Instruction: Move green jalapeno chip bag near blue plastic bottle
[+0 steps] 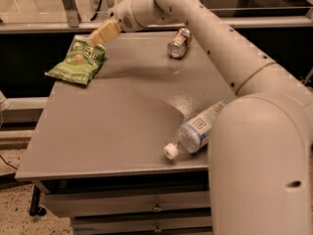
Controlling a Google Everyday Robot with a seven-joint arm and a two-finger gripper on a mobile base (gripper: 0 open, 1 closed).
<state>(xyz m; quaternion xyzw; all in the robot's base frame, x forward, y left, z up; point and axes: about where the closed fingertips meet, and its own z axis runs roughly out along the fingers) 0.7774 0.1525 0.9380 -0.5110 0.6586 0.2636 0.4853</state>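
Observation:
The green jalapeno chip bag (pixel 77 62) lies flat at the far left of the grey table (pixel 117 126). The gripper (pixel 100 35) hovers at the bag's far right corner, just above it, with the white arm stretching across the table from the right. The blue plastic bottle (pixel 195 129) lies on its side near the table's front right edge, white cap toward the front; the arm's near segment hides its far end.
A small metallic can (pixel 179 42) lies on its side at the back of the table, right of the gripper. A glass rail runs behind the table. Drawers sit below the front edge.

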